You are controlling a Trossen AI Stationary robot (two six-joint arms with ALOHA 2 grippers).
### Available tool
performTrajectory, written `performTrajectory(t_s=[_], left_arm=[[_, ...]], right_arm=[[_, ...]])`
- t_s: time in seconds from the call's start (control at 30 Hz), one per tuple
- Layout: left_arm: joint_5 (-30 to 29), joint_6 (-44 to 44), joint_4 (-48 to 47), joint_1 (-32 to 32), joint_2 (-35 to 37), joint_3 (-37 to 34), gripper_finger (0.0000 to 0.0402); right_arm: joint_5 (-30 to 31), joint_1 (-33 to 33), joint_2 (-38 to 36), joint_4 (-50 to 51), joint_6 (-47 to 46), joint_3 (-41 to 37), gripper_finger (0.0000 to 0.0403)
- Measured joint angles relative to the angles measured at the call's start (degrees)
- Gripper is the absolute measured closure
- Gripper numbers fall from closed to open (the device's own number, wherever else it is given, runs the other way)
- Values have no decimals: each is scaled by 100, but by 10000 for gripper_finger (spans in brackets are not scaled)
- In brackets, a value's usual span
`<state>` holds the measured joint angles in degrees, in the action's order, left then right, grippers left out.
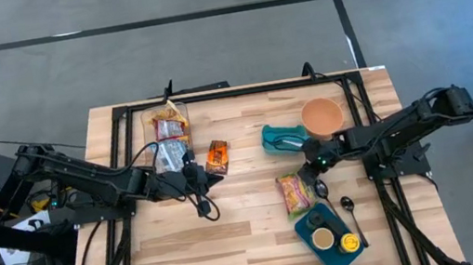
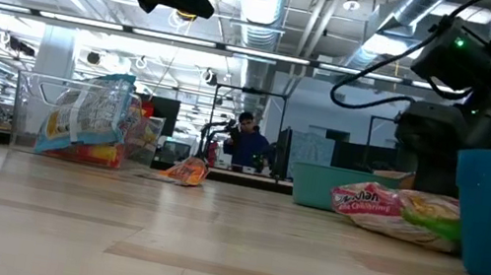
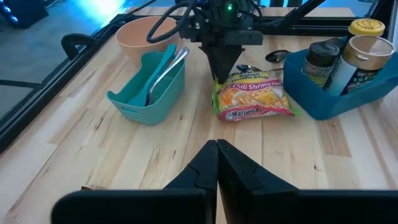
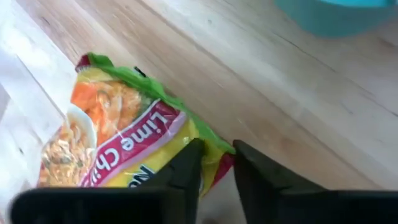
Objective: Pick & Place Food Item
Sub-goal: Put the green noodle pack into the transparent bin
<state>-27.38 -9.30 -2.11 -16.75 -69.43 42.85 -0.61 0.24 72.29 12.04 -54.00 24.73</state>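
Where right end effector (image 4: 214, 163) pinches, noodle packet (image 4: 118, 140) edge

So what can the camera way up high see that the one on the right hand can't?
Only the high view shows the clear snack bin, peach bowl, blue tray and shut left hand. Only the right wrist view shows the right hand pinching the noodle packet's corner up close. Both show the noodle packet and wooden table.

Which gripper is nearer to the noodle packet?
Right. The right gripper is at the edge of the noodle packet, fingers closing over its corner. The left gripper sits shut across the table, near the orange snack bag.
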Motion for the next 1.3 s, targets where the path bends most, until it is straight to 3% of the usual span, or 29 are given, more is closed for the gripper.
performTrajectory(t_s=[0.27, 0.77, 1.3], left_arm=[[-1, 0, 0, 0, 0, 0, 401], [-1, 0, 0, 0, 0, 0, 401], [-4, 2, 471, 109, 2, -326, 401]], right_arm=[[20, 1, 11, -285, 26, 0, 397], [41, 12, -194, -861, 353, 7, 401], [420, 55, -1379, -1088, 1094, 4, 403]])
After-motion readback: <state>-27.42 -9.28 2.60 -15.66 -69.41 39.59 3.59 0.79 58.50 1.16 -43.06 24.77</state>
